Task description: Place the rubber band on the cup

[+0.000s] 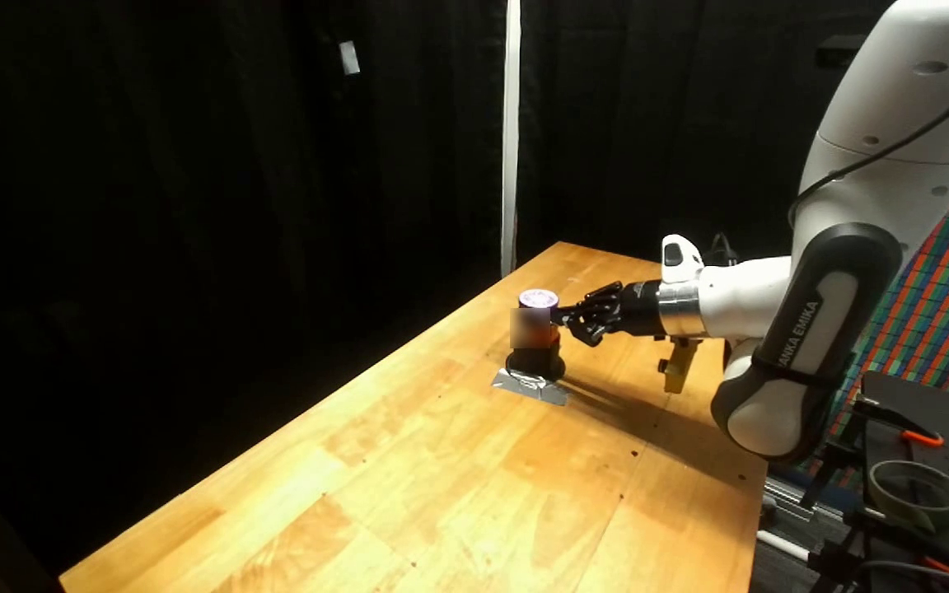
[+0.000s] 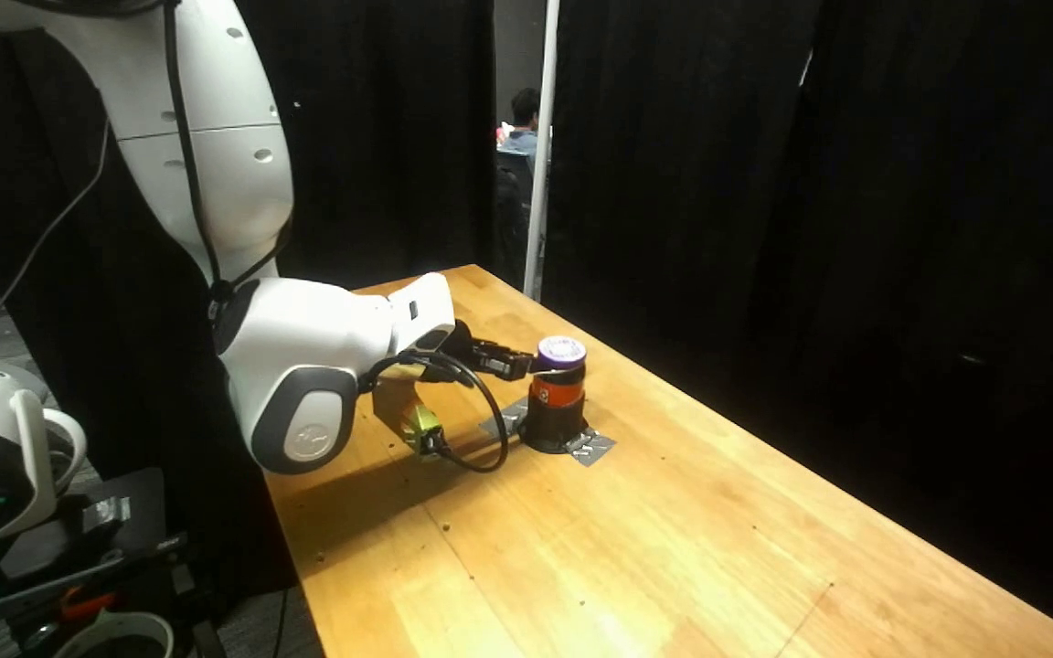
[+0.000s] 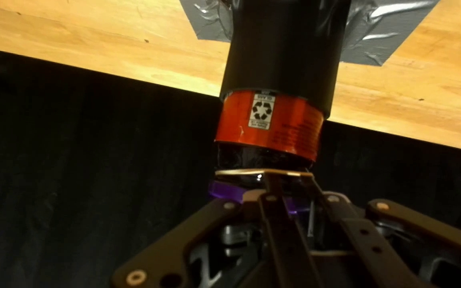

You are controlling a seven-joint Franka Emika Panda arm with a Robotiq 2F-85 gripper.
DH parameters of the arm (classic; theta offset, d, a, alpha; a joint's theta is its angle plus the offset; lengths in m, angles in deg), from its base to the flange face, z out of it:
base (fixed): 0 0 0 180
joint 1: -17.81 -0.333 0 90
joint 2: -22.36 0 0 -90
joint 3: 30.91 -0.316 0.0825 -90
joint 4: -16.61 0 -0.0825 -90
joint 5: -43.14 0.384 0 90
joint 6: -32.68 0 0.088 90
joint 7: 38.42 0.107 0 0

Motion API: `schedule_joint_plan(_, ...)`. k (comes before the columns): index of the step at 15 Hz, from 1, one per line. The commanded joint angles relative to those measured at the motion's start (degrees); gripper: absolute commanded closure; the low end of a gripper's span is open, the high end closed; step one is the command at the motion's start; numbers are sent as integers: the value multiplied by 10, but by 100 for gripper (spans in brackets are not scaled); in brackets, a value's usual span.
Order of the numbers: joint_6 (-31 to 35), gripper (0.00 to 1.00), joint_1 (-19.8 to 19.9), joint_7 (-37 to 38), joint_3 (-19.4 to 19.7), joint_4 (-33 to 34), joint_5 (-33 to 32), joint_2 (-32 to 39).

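The cup [image 2: 557, 393] is a dark cylinder with a reddish-orange stripe and a purple lid, upright in a black base; it also shows in an exterior view [image 1: 539, 362], partly blurred. In the wrist view, upside down, its stripe [image 3: 272, 122] faces me. My gripper [image 3: 290, 178] reaches in level, its fingertips against or just in front of the cup below the lid. The fingers are a little apart. A thin tan rubber band [image 3: 238, 172] runs across the fingertips and the cup's near side. I cannot tell whether it passes behind the cup. The gripper shows in both exterior views [image 1: 561, 315] [image 2: 526, 367].
Grey tape [image 1: 528, 387] holds the black base to the wooden table [image 1: 458, 478]; more tape shows in an exterior view [image 2: 592, 448]. The table's far edge lies close behind the cup. A black cable loop [image 2: 503, 429] hangs under the wrist. A side shelf holds a tape roll [image 1: 876, 492].
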Motion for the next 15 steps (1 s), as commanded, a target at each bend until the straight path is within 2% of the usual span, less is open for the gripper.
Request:
schedule_joint_plan(1, 39, 81, -80, 41, 63, -13, 40, 11)
schedule_joint_plan(2, 5, 81, -132, 63, 113, -5, 47, 5)
schedule_joint_plan(3, 12, 81, -153, 78, 132, -11, 49, 11)
schedule_joint_plan(4, 62, 82, -136, 82, 114, -32, 49, 23)
schedule_joint_plan(5, 5, 82, -218, 116, 192, -10, 56, 25)
schedule_joint_plan(6, 4, 82, -234, 131, 208, -18, 52, 27)
schedule_joint_plan(7, 89, 82, -167, 114, 145, -59, 45, 29)
schedule_joint_plan(8, 9, 75, -260, 149, 232, -35, 52, 31)
schedule_joint_plan(9, 9, 56, -245, 147, 220, -56, 41, 19)
schedule_joint_plan(10, 38, 54, -116, 52, 105, -90, 28, -60)
schedule_joint_plan(11, -8, 46, -114, 32, 109, -106, 12, -98)
schedule_joint_plan(12, -70, 39, -172, 74, 185, -142, -26, -120)
schedule_joint_plan(14, -168, 23, -175, 81, 233, -153, -103, -166)
schedule_joint_plan(15, -213, 15, -173, 67, 250, -163, -115, -195)
